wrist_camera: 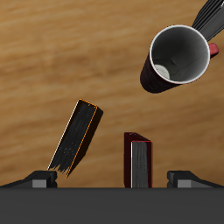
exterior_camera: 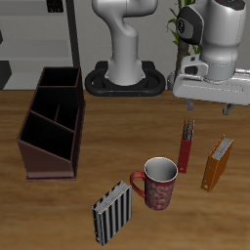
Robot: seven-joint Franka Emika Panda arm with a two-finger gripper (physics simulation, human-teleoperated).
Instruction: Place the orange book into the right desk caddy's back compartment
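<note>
Wood-grain table (exterior_camera: pixel 98 107) fills our exterior view, with the robot base at the back. Starting at that view's left, we have the caddy (exterior_camera: pixel 54 122), dark brown with sloped sides; its tall back compartment (exterior_camera: pixel 61 77) and the lower divided front sections all look empty to us. Moving across, the striped book (exterior_camera: pixel 112 211) stands near the front edge, and just beside it is the mug (exterior_camera: pixel 156 183), red patterned, upright, white inside and holding nothing, as the wrist view (wrist_camera: pixel 179 55) confirms. Next comes the red book (exterior_camera: pixel 186 145), upright, a little farther back than the mug. Then the orange book (exterior_camera: pixel 217 162), standing on the table with its pale pages showing, near the red one but not touching it, and well apart from the caddy.

Above these two books hangs the gripper (exterior_camera: pixel 208 98), clear of both. In the wrist view its fingertips (wrist_camera: pixel 41 179) are spread wide with nothing held between them; the red book (wrist_camera: pixel 139 160) sits between them, and the orange book (wrist_camera: pixel 76 134) leans just beside one fingertip, untouched.
</note>
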